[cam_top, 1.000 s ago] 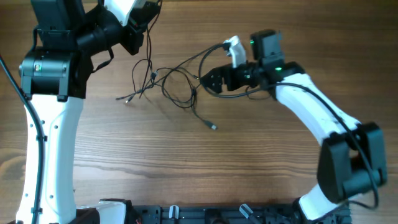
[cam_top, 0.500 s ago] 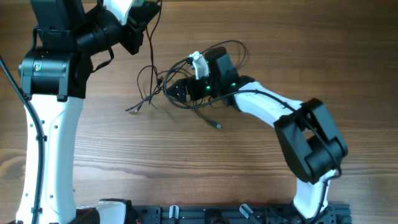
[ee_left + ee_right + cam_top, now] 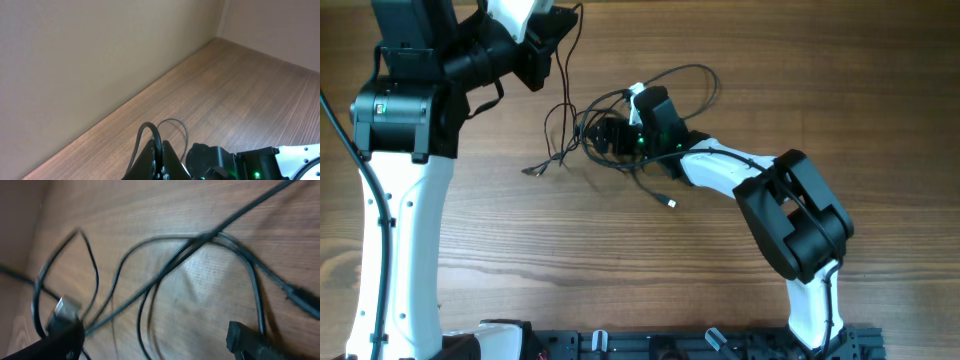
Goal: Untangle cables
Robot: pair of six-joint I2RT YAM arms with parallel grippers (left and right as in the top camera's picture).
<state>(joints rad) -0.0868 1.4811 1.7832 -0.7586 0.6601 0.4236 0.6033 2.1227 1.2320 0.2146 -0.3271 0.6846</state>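
**Closing on the wrong strands would tighten the knot**

My right gripper sits low in the middle of the cables, jaws spread wide with nothing in them. From the right wrist view, several strands cross the gap between my fingertips at once: a long straight run and at least two loops. If I close here I judge I would pinch more than one wire, and any pull would then drag the whole bundle instead of freeing a single line. The view is blurred, so I cannot tell which strand lies on top.

My left gripper is clamped shut on one thin wire — it shows as a small black loop above the fingers in the left wrist view — and that wire hangs down into the tangle. Pulling both ways on what may be the same cable could cinch the crossing or slip the wire out of my left grip. The silver-tipped plug and the loose ends could also snag on a loop as they trail across the table.

My left arm is raised at the far left corner, its wrist tipped toward the middle. My right arm is folded at the elbow on the near right, its forearm reaching left across the table to the bundle.
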